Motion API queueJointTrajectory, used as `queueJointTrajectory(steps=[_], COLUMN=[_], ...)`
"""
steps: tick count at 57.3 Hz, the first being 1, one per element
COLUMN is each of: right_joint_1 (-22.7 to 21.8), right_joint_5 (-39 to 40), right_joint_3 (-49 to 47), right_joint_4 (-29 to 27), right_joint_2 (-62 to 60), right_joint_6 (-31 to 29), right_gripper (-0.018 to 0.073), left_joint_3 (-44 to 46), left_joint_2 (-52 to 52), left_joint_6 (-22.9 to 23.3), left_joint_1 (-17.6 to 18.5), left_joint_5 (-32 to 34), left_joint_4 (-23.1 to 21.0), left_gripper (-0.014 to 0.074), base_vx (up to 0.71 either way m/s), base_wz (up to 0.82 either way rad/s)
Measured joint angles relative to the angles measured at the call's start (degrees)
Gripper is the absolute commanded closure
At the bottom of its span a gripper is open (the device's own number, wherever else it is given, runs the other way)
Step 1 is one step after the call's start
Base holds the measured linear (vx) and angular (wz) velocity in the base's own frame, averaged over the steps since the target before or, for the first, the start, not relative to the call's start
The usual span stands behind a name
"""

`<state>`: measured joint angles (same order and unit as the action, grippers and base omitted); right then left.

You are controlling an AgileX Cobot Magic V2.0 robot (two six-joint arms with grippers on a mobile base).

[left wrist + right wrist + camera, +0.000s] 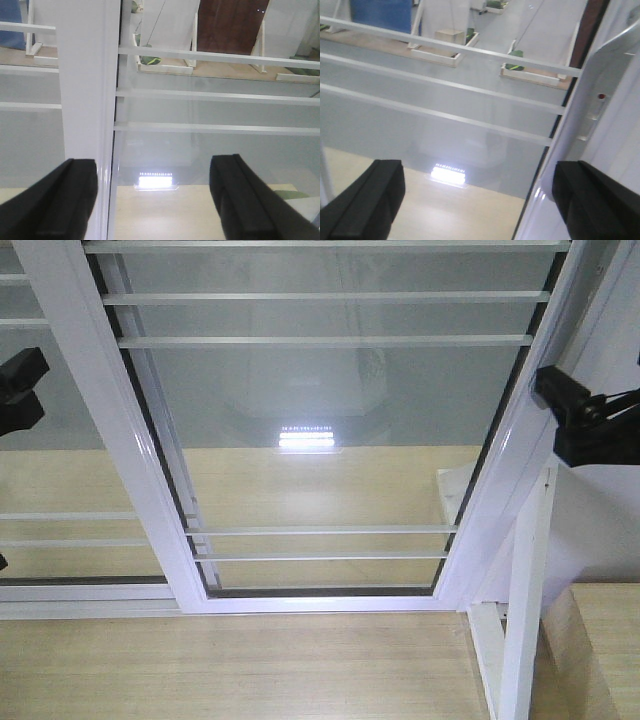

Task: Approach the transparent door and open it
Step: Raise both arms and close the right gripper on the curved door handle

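Observation:
The transparent door point(330, 420) fills the front view: clear glass in a glossy white frame, tilted in the picture. Its left upright point(85, 100) and right upright point(555, 190) show in the wrist views. A curved silver-grey strip point(612, 55) runs along the right upright; it looks like the pull handle. Thin horizontal bars point(320, 340) run across the door. My left gripper point(151, 165) is open and empty, close to the glass beside the left upright; it also shows in the front view point(15, 390). My right gripper point(479, 167) is open and empty by the right upright, seen in front point(580, 410).
Light wooden floor point(250, 670) lies before the door's bottom rail. A white post frame point(525, 620) stands at the right. A lamp's reflection point(307, 438) glares on the glass. Beyond the glass are white boards, a blue panel point(380, 12) and a brown door point(230, 25).

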<state>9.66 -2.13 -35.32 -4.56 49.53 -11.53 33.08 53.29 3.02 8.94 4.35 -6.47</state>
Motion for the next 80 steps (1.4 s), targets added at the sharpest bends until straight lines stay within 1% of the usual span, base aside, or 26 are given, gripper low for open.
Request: queueJointTrajectory(steps=[8,13,19,27,33,50,57,66,73,80], right_joint_1=[-7.9,-12.1,-14.8,-15.5,-15.5,-15.5,-15.5,-15.5,-15.5,-15.4], right_joint_5=[1.7,2.1,5.5,11.7,14.2,15.0,15.0,15.0,14.9,14.9], right_joint_3=[-0.1,-0.1,-0.1,-1.1,-4.3,-18.2,-22.9,-26.6,-27.5,-27.5], right_joint_4=[-1.5,-2.6,-3.1,-3.3,-3.3,-3.2,-3.2,-2.7,0.4,6.6], right_joint_2=[2.3,4.7,8.6,14.7,20.0,35.4,39.5,43.1,44.4,44.8], right_joint_6=[0.0,0.0,0.1,0.5,1.9,4.0,4.5,5.9,8.3,12.9], right_gripper=[0.0017,0.0058,0.0091,0.0103,0.0103,0.0103,0.0103,0.0103,0.0103,0.0103], left_joint_3=[0.0,0.0,0.0,0.0,0.0,0.0,0.0,0.0,0.0,0.0], left_joint_2=[0.0,0.0,0.0,0.0,0.0,0.0,0.0,0.0,0.0,0.0], left_joint_6=[0.0,0.0,0.0,0.0,0.0,0.0,0.0,0.0,0.0,0.0], left_joint_1=[0.0,0.0,0.0,0.0,0.0,0.0,0.0,0.0,0.0,0.0], left_joint_5=[0.0,-0.2,-1.1,-1.7,-2.1,-2.4,-2.4,-2.4,-2.4,-2.4], left_joint_4=[0.0,0.0,0.0,0.0,0.0,0.0,0.0,0.0,0.0,0.0], left_gripper=[0.0007,0.0007,0.0007,0.0007,0.0007,0.0007,0.0007,0.0007,0.0007,0.0007], base_vx=[0.00,0.00,0.00,0.00,0.00,0.00,0.00,0.00,0.00,0.00], base_wz=[0.00,0.00,0.00,0.00,0.00,0.00,0.00,0.00,0.00,0.00])
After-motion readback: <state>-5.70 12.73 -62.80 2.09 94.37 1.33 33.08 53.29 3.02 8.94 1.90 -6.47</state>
